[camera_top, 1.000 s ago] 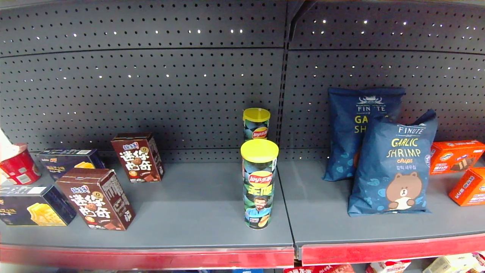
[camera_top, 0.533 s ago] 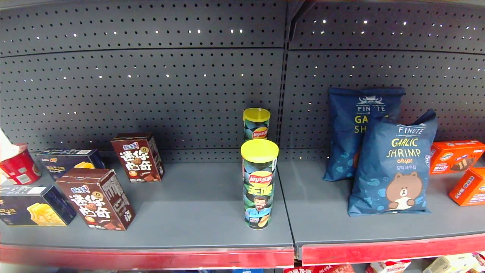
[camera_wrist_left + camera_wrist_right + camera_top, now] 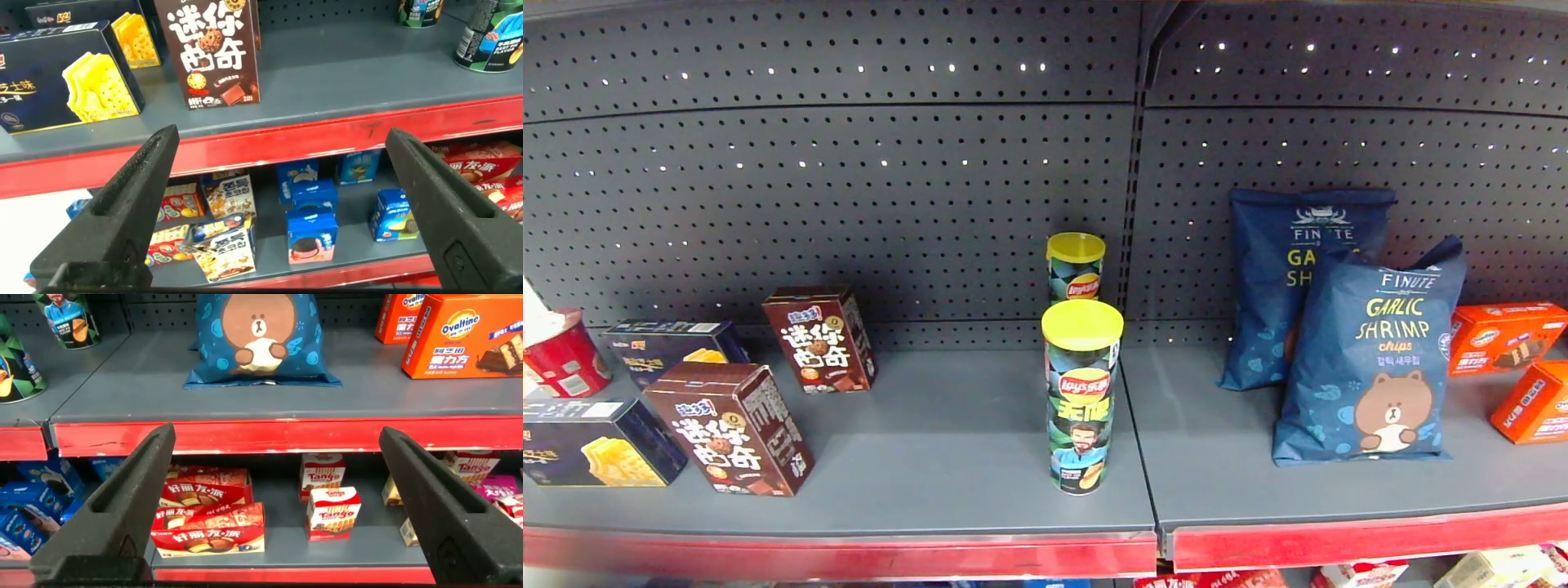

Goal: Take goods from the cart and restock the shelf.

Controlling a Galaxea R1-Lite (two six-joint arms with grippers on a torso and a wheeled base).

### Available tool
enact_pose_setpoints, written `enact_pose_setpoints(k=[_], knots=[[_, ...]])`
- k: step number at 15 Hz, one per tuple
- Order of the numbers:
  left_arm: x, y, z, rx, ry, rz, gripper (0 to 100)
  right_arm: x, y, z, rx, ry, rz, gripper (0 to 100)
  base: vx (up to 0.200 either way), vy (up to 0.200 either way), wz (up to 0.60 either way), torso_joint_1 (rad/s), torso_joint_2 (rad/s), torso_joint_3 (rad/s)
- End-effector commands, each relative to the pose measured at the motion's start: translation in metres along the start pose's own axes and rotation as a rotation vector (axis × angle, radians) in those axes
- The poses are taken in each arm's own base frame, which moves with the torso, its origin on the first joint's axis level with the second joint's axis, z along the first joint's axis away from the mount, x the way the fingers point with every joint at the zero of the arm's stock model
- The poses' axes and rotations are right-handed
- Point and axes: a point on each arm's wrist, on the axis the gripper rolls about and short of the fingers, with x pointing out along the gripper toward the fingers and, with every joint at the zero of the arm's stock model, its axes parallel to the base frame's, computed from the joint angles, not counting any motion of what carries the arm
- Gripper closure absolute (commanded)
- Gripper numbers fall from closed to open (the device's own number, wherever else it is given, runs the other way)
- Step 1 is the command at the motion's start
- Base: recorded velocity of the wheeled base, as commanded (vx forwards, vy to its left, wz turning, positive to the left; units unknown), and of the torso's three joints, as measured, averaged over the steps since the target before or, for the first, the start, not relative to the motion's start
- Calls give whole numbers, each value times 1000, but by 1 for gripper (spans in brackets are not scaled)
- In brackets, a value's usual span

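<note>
In the head view, the rear yellow-lidded green chip can [image 3: 1076, 265] is hidden from its label down by the front yellow-lidded green chip can [image 3: 1082, 400]. The rear dark blue snack bag [image 3: 1278, 269] is covered along its right side by the front dark blue snack bag with a bear [image 3: 1372, 367]. The left edge cuts off part of the red paper cup [image 3: 564, 355] and the dark blue waffle box [image 3: 592, 445]. The right edge crops the lower orange carton [image 3: 1535, 404]. In the left wrist view, the brown cookie box [image 3: 214, 49] loses its top to the picture's edge. The print on the small cartons lower down [image 3: 225, 245] is too small to tell.
</note>
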Motion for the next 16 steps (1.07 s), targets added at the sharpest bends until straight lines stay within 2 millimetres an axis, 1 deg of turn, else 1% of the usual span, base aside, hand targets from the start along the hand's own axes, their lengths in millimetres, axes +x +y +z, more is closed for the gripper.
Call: enact_pose_setpoints(k=[1, 16], knots=[[0, 0, 0, 0, -1, 0, 0, 0, 0, 0, 0, 1, -1, 0, 0, 0, 0, 0, 0, 0], [0, 0, 0, 0, -1, 0, 0, 0, 0, 0, 0, 1, 1, 0, 0, 0, 0, 0, 0, 0]])
